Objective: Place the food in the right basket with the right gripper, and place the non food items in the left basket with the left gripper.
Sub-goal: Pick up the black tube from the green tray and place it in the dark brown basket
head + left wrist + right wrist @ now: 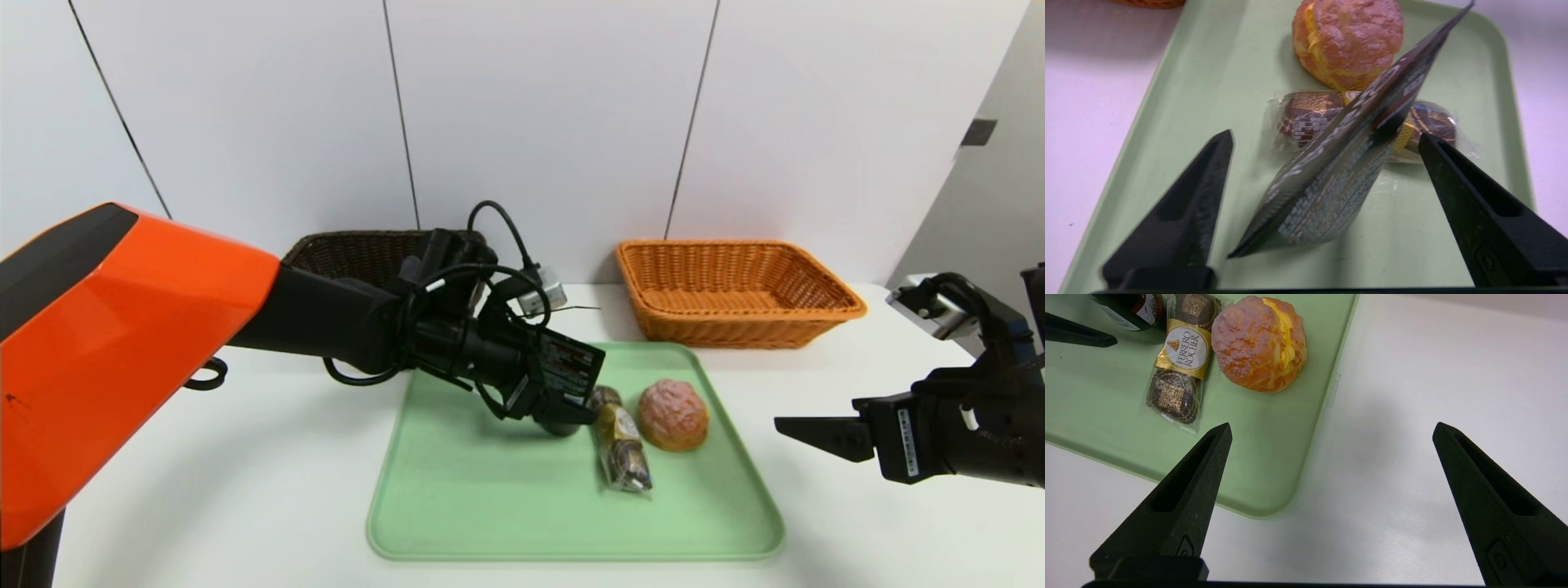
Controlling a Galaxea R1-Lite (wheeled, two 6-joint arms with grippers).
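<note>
A black squeeze tube [1331, 179] stands tilted on the green tray [457, 490]. My left gripper [1325, 134] is open around it, with a gap between each jaw and the tube. Beside the tube lie the clear-wrapped snack [620, 445] and the round bun with a pink top [673, 414]; both also show in the right wrist view, the snack [1182, 363] next to the bun [1259, 343]. My right gripper [1331, 430] hangs open and empty over the white table, off the tray's right edge. The dark brown left basket [351, 253] is partly hidden behind my left arm. The orange right basket [735, 286] stands behind the tray.
Both baskets stand against the white wall at the table's far edge. The tray's raised rim [1274, 506] lies just in front of my right gripper. A cable loop [204, 376] hangs under my left arm.
</note>
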